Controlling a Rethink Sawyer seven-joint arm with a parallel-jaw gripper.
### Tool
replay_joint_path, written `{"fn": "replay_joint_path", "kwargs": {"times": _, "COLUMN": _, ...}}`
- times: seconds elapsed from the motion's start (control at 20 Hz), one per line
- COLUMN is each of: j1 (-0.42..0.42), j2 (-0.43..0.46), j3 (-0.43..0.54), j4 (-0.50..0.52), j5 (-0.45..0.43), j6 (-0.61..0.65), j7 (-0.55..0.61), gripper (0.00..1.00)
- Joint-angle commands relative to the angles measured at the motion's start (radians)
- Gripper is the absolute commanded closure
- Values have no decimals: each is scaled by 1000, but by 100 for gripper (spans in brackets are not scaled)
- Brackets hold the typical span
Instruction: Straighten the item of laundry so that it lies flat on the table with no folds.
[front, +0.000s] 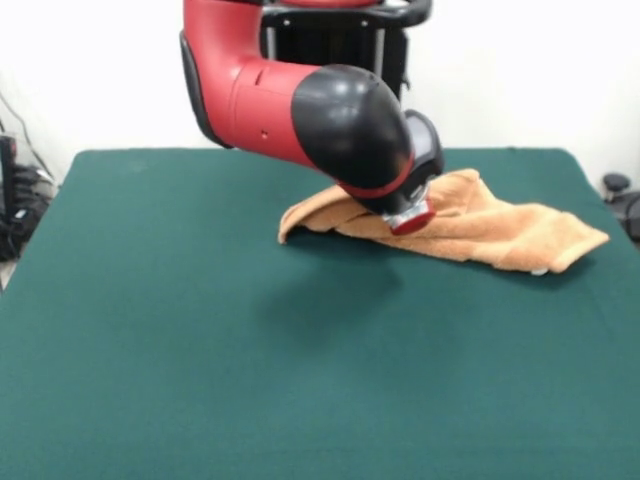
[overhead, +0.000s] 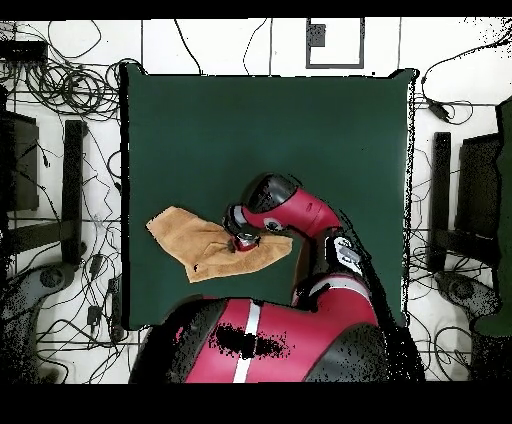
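Open table (front: 200, 380) before bunched towel (front: 520, 235)

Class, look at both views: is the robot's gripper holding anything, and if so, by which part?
It cannot be told. The gripper is down on the towel, near the middle of its bunched length, but the arm hides its tip, so a hold is unconfirmed.

The towel (front: 500, 230) is soft orange-tan cloth with a nubbly, looped, matt surface, bunched into ridges. The table (front: 200, 350) has a dark green matt top that looks like felt, smooth and even. The arm (front: 300, 110) has a hard shell, glossy red and glossy black, catching highlights, with a shiny metal-looking ring at its 5 o'clock end.
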Motion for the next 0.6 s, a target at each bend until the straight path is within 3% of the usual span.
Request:
{"fn": "replay_joint_path", "kwargs": {"times": 0.05, "j1": 73, "j2": -26, "j3": -95, "j4": -177, "j5": -133, "j6": -39, "j7": 111, "gripper": 100}}
{"fn": "replay_joint_path", "kwargs": {"times": 0.2, "j1": 92, "j2": -19, "j3": -135, "j4": -234, "j5": -181, "j6": -28, "j7": 121, "gripper": 100}}
{"fn": "replay_joint_path", "kwargs": {"times": 0.35, "j1": 72, "j2": -23, "j3": -119, "j4": -234, "j5": -170, "j6": 4, "j7": 108, "gripper": 100}}
{"fn": "replay_joint_path", "kwargs": {"times": 0.6, "j1": 1, "j2": -35, "j3": -25, "j4": -177, "j5": -69, "j6": 70, "j7": 100, "gripper": 100}}
